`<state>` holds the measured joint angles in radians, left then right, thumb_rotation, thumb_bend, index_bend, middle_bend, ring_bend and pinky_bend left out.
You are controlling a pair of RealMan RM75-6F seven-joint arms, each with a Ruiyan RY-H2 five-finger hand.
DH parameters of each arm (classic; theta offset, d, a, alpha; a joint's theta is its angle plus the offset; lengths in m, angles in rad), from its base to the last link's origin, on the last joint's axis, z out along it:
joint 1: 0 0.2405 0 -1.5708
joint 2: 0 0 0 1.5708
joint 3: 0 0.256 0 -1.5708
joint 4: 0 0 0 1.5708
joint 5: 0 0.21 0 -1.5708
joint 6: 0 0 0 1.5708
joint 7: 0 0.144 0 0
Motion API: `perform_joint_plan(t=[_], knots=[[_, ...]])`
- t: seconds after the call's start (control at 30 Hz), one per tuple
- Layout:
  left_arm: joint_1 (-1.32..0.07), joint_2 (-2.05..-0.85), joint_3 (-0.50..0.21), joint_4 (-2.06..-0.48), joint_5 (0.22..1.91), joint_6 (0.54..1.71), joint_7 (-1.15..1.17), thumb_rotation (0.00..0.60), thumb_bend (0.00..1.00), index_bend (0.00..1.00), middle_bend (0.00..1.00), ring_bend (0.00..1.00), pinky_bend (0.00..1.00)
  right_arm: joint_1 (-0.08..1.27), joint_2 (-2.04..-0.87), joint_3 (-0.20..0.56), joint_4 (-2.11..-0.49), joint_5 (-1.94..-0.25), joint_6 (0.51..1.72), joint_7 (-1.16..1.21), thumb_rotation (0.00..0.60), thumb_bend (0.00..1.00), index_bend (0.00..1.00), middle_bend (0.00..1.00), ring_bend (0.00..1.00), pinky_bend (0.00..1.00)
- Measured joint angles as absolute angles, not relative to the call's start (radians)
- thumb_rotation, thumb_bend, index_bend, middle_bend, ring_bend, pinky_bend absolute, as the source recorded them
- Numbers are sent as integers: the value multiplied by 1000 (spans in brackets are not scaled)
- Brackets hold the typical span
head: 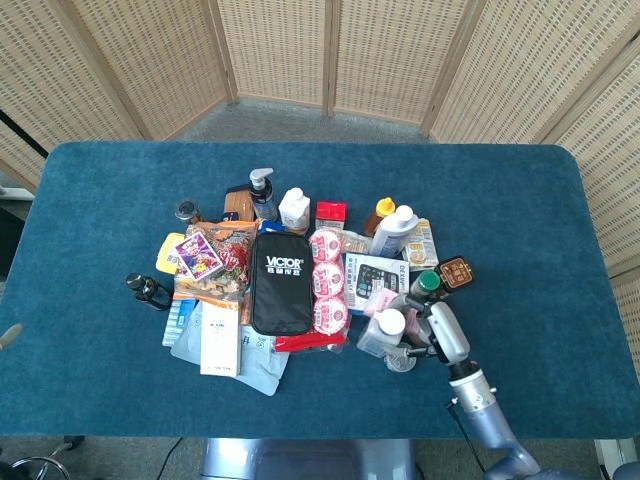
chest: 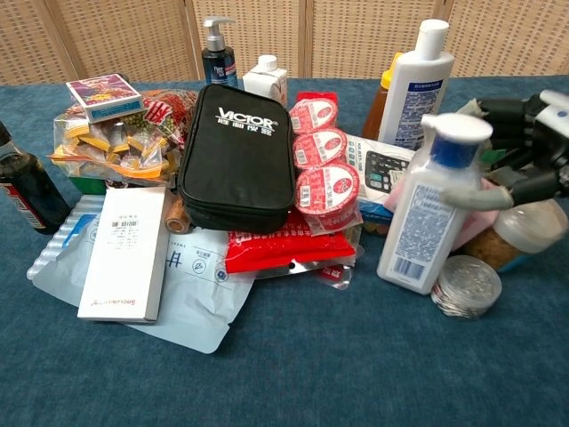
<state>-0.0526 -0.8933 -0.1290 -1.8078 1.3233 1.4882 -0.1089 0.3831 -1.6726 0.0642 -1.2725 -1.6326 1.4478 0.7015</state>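
My right hand (head: 437, 330) reaches into the right side of the pile. In the chest view this hand (chest: 524, 160) has its fingers curled over a pink box (chest: 483, 212) and its thumb lies across a white bottle with a blue neck (chest: 425, 218). The box is pinched against the back of that bottle. A white-lidded jar (chest: 524, 227) and a round tin of clips (chest: 465, 286) sit just below the hand. Only a pale sliver of my left hand (head: 8, 335) shows at the table's left edge.
A black VICTOR case (head: 280, 280) lies in the middle of the pile, with cup snacks (chest: 322, 151) and a calculator pack (chest: 387, 169) to its right. A tall white lotion bottle (chest: 413, 80) stands behind. A snack bag (head: 215, 265) and a white box (chest: 124, 252) lie left.
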Motion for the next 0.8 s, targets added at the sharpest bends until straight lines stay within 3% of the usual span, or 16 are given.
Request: perform_joint_plan(t=[0.37,0.8], knots=[[-53,-890,-125,-1814,1339,1487,-117,600,0,0,0,0,0,379,-1568,120,-1443,-1628,1496,630,600,0,675,959,930,1000],[-60,-890,-118,-1808,1347,1469,-120,600,0,0,0,0,0,431,-1393,270,-1772,-1587,1481,419,600,0,674,959,934,1000]])
